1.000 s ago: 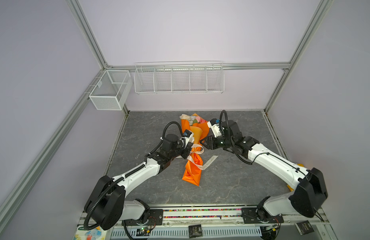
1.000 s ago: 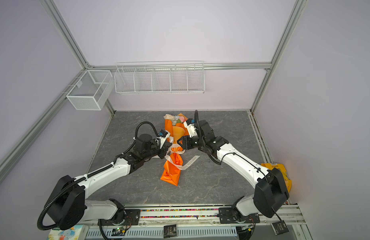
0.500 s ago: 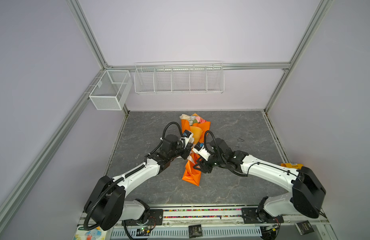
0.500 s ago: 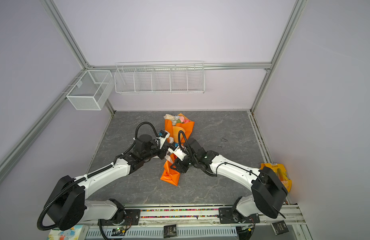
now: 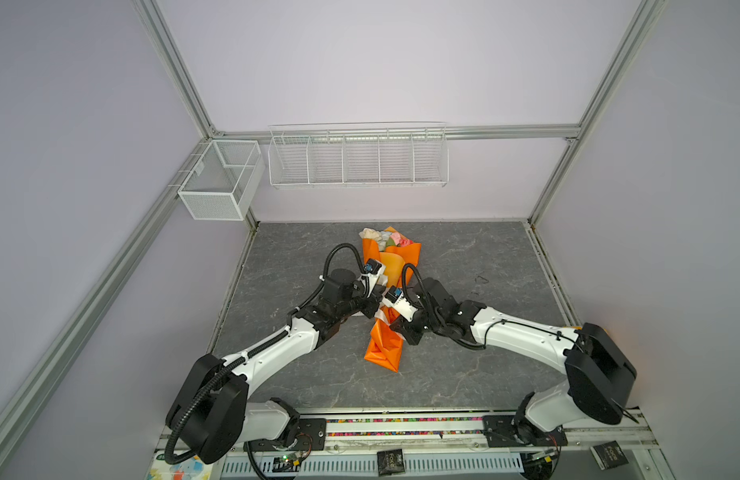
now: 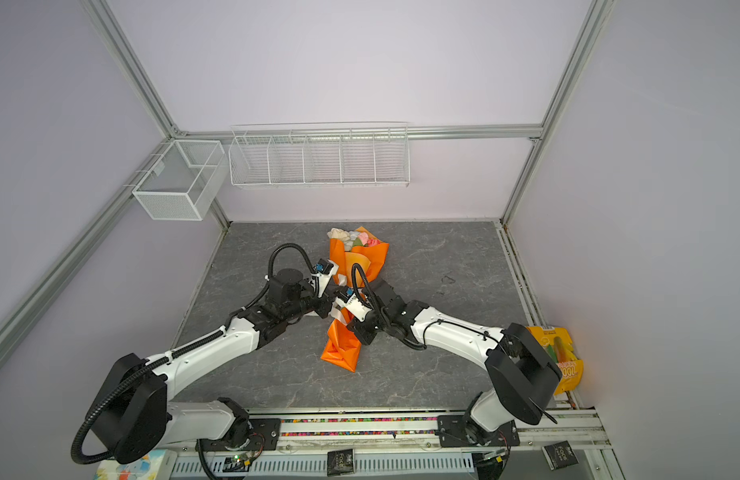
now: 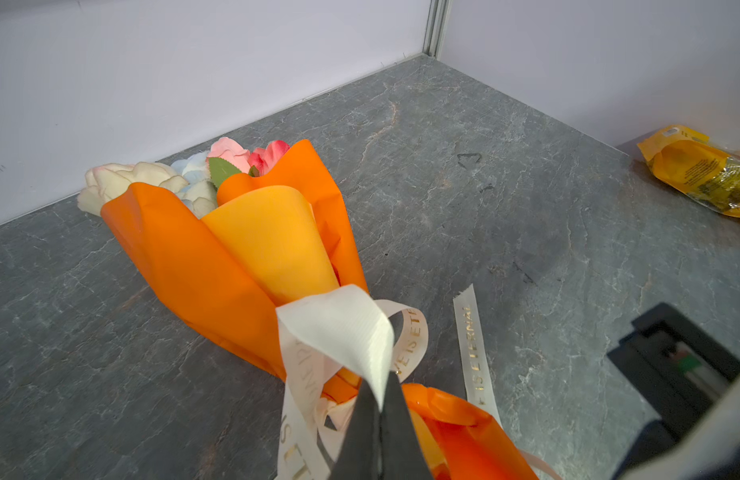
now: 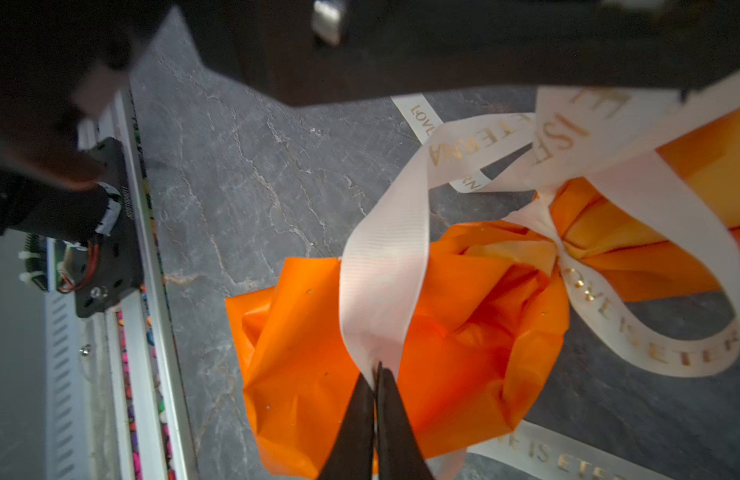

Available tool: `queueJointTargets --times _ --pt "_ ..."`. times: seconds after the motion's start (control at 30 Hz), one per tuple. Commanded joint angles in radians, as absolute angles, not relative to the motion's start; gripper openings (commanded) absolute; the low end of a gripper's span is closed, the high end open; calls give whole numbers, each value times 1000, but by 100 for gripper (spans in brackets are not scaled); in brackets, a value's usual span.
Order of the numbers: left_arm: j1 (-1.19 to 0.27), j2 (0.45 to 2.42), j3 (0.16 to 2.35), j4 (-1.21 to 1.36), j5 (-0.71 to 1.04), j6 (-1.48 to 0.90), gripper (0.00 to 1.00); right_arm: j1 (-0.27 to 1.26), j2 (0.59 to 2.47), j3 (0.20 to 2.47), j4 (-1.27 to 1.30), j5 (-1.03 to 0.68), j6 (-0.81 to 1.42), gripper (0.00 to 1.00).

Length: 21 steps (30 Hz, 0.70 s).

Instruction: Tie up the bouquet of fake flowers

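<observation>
Left fingers (image 7: 376,409): pressed together, pinching a folded loop of cream ribbon with gold lettering (image 7: 339,328) right at the tips. Right fingers (image 8: 370,401): also pressed together, clamped on another loop of the same ribbon (image 8: 380,291). Both sets too small to make out in the top views, where both arms converge on the narrow part of the wrap.

Bouquet of fake flowers (image 7: 160,178), cream, pale blue and pink fabric roses with a green leaf: lying on its side on dark grey stone-look worktop (image 7: 484,187). Heads well beyond the left fingers, toward the back wall, and seen in both top views (image 5: 380,237) (image 6: 353,239). Stems hidden. Rolled inside glossy orange wrapping sheet (image 7: 185,266): wide mouth of the cone ahead of the left fingers, crumpled tail end (image 8: 463,332) directly under and beyond the right fingers. Ribbon cinched round the narrow waist of the wrap, close ahead of both sets of fingers. One loose tail flat on the worktop just beside the left fingers, another flat near the right fingers. Gold letters partly readable: "LOVE IS ETER".

Yellow snack packet (image 7: 700,174) well apart from the left fingers, off at the worktop edge. White wire basket (image 5: 357,160) and white mesh box (image 5: 220,183) up on the frame rails, far beyond both sets of fingers.
</observation>
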<state>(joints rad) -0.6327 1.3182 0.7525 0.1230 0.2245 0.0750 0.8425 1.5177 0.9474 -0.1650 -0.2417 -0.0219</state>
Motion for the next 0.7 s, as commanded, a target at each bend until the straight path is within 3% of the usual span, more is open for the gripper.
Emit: queueJointTargets --times 0.0,0.17,0.33,0.67 --pt "-627 1301 738 137 218 53 0 847 1461 966 -170 -135 4 7" --pt "-626 1287 727 142 201 39 0 830 1388 954 -155 -30 54 7" --pt "-625 1281 716 158 189 5 0 775 1435 1003 -266 30 99 7" --pt "-626 1275 647 198 151 -99 0 723 1616 1084 -388 -36 148 7"
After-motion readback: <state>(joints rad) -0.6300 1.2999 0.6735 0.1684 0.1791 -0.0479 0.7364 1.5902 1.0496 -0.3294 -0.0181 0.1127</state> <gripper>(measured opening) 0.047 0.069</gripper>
